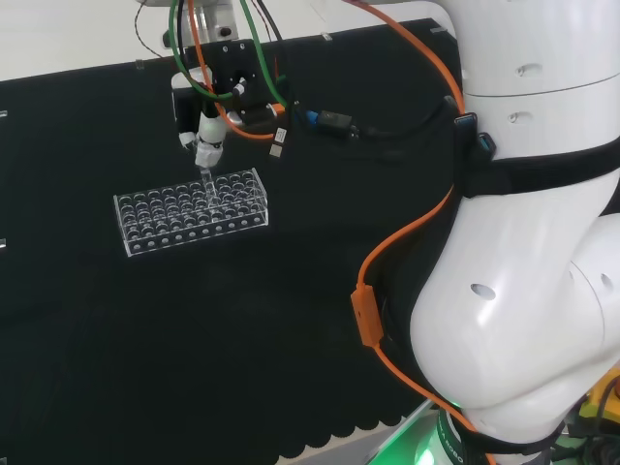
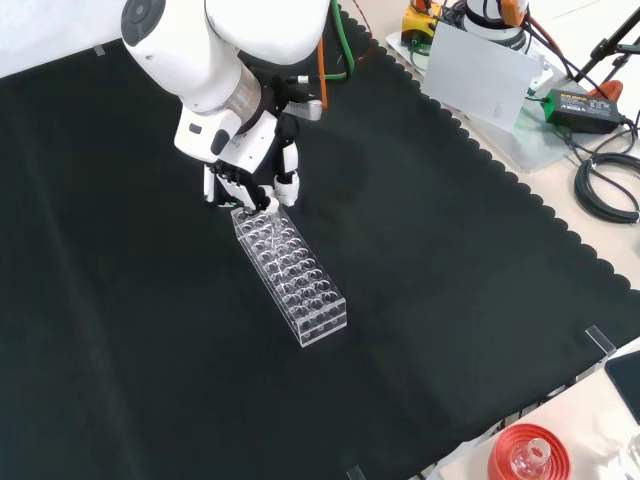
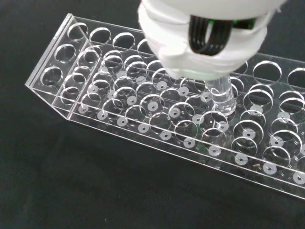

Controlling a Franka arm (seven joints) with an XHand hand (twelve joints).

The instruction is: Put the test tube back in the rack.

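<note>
hand [image 2: 245, 180] parked right over the far end of the clear rack [image 2: 300, 285] in the front view | fingers curled round a clear test tube [image 3: 221, 95], pinching its top | tube upright, lower end poking down into a hole near the rack's back row | rack flat on the black cloth [image 2: 450, 300]

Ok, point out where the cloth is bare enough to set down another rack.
Bare black cloth spans the front view left of and below the test tube rack, and right of it up to the scalloped edge. It is crowded at the rack's upper end, where the hand holds the test tube.
</note>
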